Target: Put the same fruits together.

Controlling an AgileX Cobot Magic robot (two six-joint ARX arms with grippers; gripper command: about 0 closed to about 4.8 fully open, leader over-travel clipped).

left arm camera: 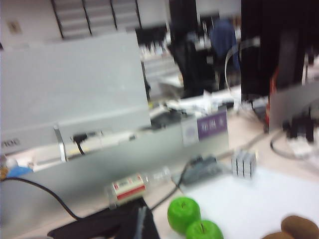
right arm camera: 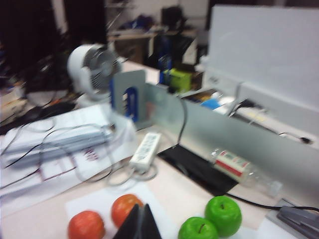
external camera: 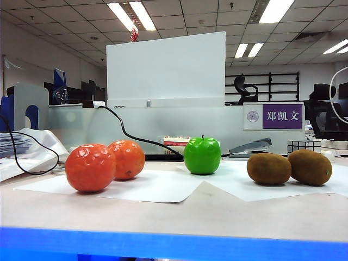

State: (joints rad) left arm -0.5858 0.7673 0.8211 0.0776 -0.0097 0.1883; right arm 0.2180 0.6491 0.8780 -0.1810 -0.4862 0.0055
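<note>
Two dimpled oranges (external camera: 90, 167) (external camera: 128, 159) sit side by side at the left of the white paper. One green apple (external camera: 202, 155) shows in the middle of the exterior view; both wrist views show two apples (right arm camera: 223, 214) (right arm camera: 198, 229) touching each other. Two brown kiwis (external camera: 268, 168) (external camera: 310, 167) lie together at the right. Neither gripper appears in the exterior view. My left gripper (left arm camera: 141, 214) is shut and empty, raised above the table beside the apples (left arm camera: 183, 213). My right gripper (right arm camera: 141, 206) is shut and empty, raised high and held back from the oranges (right arm camera: 124, 209).
A white board (external camera: 166, 68) and a grey partition (external camera: 163, 128) stand behind the fruits. A black cable (external camera: 130, 136), a lying bottle (right arm camera: 234, 164), a stapler (external camera: 250, 148) and a mirror cube (left arm camera: 244, 163) are along the back. A fan (right arm camera: 94, 67), a power strip (right arm camera: 145, 149) and papers lie at the left.
</note>
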